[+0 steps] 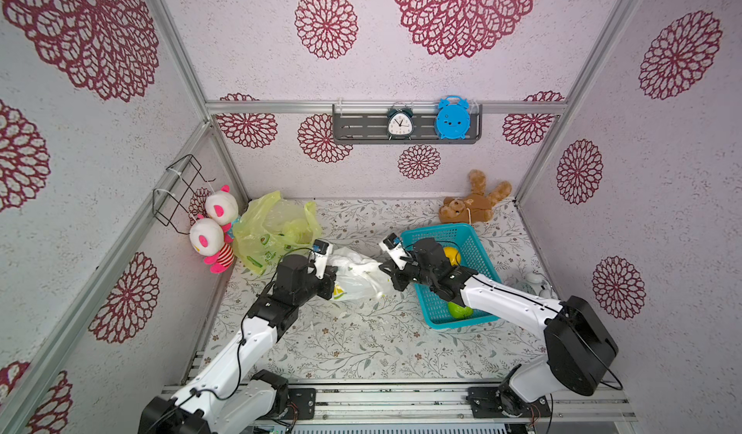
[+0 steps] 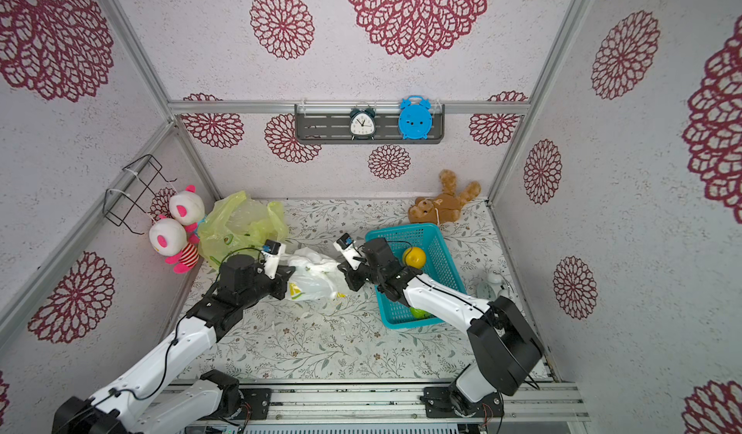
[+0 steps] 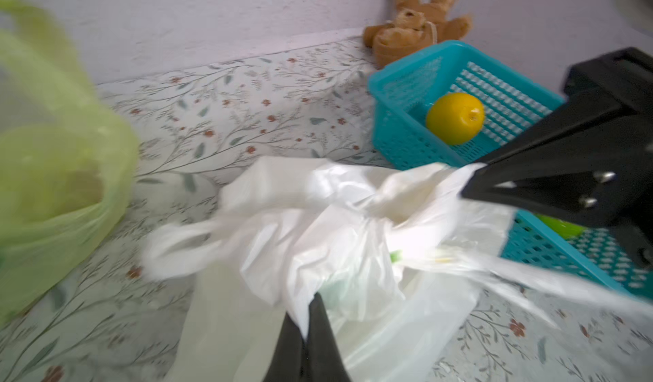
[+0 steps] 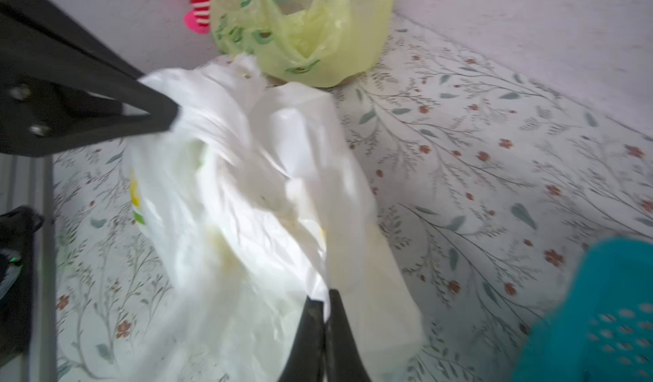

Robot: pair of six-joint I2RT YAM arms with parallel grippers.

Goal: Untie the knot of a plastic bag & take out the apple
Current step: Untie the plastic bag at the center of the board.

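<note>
Jaws of both grippers are pressed together, each pair pinching thin film of the white plastic bag (image 1: 357, 277). In both top views this bag lies just beside the teal basket (image 1: 439, 230). The right gripper (image 1: 386, 270) is at the bag's end near the basket, and the left gripper (image 1: 334, 277) is at the end far from it. In the left wrist view the left gripper (image 3: 311, 304) holds a fold low on the bag, while the right gripper (image 3: 470, 182) holds a twisted tail close to the knot (image 3: 374, 203), in front of the basket. The right wrist view is blurred, but it shows the same two pinches. I cannot see the apple; I suppose it is inside the bag and gives it most of its weight. The film looks soft, slippery and easy to tear. I think the best hold is on the tails near the knot, with a slow pull and no jerking.
</note>
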